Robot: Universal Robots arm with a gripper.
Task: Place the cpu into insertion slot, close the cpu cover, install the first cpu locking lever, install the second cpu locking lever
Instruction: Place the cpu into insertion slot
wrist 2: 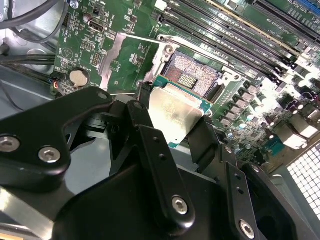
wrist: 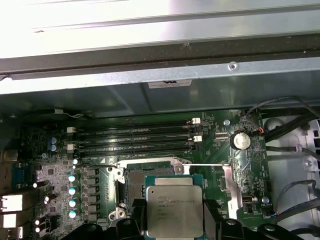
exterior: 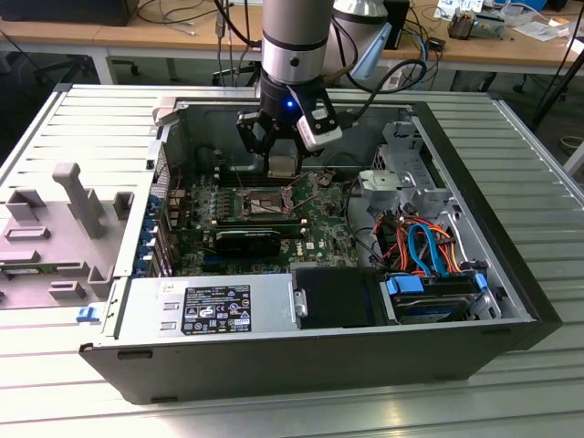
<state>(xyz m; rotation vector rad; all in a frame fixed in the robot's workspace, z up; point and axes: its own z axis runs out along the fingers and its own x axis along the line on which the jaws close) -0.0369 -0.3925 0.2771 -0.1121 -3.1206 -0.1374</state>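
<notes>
In the exterior view, we see an open computer case [exterior: 274,365] lying on a ribbed metal bench [exterior: 538,210], its side panel off so that the green motherboard [exterior: 319,233] faces up. The arm's black claw [exterior: 281,162] hangs low inside the case, just above the insertion slot [exterior: 258,203], a dark square with a bright metal surround. In the second wrist view, the claw [wrist 2: 172,117] pinches the cpu [wrist 2: 170,107] by two opposite edges. Its black fingers [wrist 2: 200,142] leave the flat top bare, and we judge that this edge grip keeps the underside free to seat. The cpu is a thin square with a dull silver lid on a green rim, held just beside the open insertion slot [wrist 2: 192,77], whose floor is a fine grid of coppery contacts. The cpu cover [wrist 2: 111,62], a thin silver frame, is swung back off the slot, so nothing blocks the way in. In the first wrist view, the cpu [wrist: 174,210] overlaps one edge of the insertion slot [wrist: 131,184] and is not yet seated. Long dark memory slots [wrist: 135,137] and a round, shiny coin cell [wrist: 240,140] lie beyond it.
</notes>
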